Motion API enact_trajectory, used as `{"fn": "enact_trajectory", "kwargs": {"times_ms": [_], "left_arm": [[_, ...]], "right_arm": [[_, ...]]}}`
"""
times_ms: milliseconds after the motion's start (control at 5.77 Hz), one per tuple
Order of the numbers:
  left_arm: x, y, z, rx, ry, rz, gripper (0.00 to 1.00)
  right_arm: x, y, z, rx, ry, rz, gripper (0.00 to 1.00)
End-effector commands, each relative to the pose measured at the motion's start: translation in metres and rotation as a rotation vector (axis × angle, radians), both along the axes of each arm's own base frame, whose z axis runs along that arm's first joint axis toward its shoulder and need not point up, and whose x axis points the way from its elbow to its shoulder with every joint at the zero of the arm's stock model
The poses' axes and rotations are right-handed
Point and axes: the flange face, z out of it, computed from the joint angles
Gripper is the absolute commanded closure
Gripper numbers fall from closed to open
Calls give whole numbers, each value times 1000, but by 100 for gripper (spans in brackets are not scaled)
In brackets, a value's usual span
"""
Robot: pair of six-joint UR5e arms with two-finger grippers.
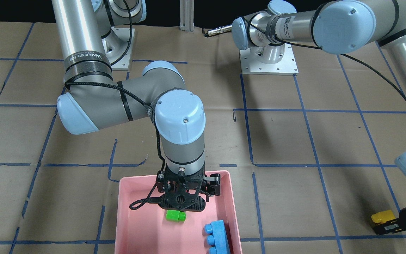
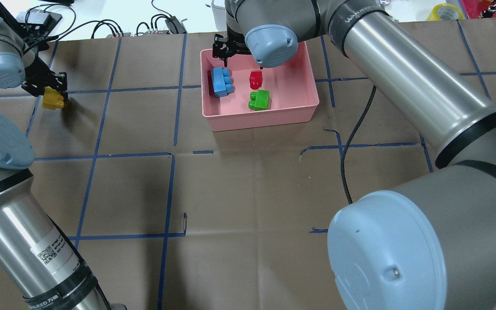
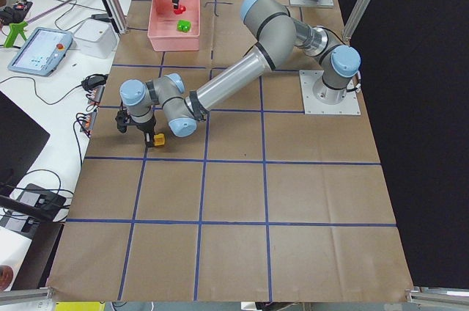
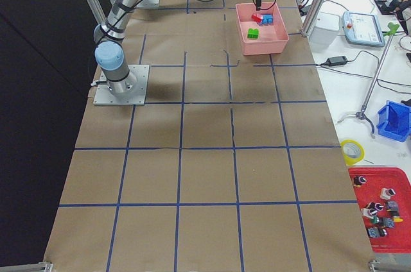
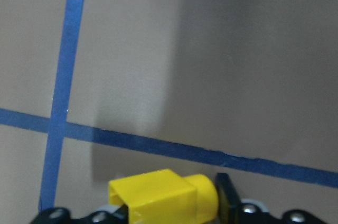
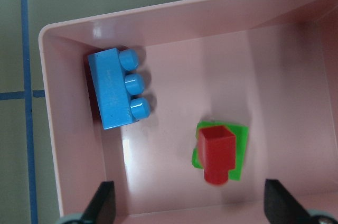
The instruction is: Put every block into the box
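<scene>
The pink box (image 2: 261, 122) stands at the far middle of the table. In it are the blue block and the green block; the red block (image 2: 255, 79) is still falling into it. My right gripper (image 6: 190, 205) hangs over the box, open and empty. In the right wrist view the red block (image 6: 215, 152) shows right below it, overlapping the green block (image 6: 242, 134). My left gripper (image 2: 49, 88) is far left, closing on the yellow block (image 2: 53, 100), low over the table. The yellow block also shows in the left wrist view (image 5: 161, 197).
Brown paper with a blue tape grid covers the table. My right arm's black cable (image 2: 351, 142) hangs over the paper right of the box. Both arm bases (image 1: 268, 60) stand at the robot's side. Cables and devices lie beyond the far edge.
</scene>
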Motion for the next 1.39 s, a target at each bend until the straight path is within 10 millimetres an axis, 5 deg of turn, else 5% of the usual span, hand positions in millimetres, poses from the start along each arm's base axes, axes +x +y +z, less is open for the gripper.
{"fn": "enact_trajectory", "kwargs": {"times_ms": [0, 173, 346, 693, 866, 1039, 1213], "left_arm": [[-2, -1, 9, -7, -4, -2, 93], [-2, -3, 15, -16, -10, -4, 100], [-3, -3, 25, -28, -17, -5, 100], [-28, -2, 100, -100, -27, -26, 100], [-84, -5, 141, -115, -30, -69, 100], [-129, 1, 187, -99, -14, -28, 100], [-195, 5, 218, -73, 9, -5, 100]], "right_arm": [[-9, -2, 7, -6, 4, 11, 0], [-27, -4, 21, -24, 57, 24, 0], [-63, 25, 81, -31, 184, 48, 1], [-146, 126, 167, 143, 230, 32, 2], [-173, 181, 179, 168, 231, 16, 2], [-210, 217, 145, 226, 225, -42, 2], [-240, 218, 138, 141, 211, -54, 1]]}}
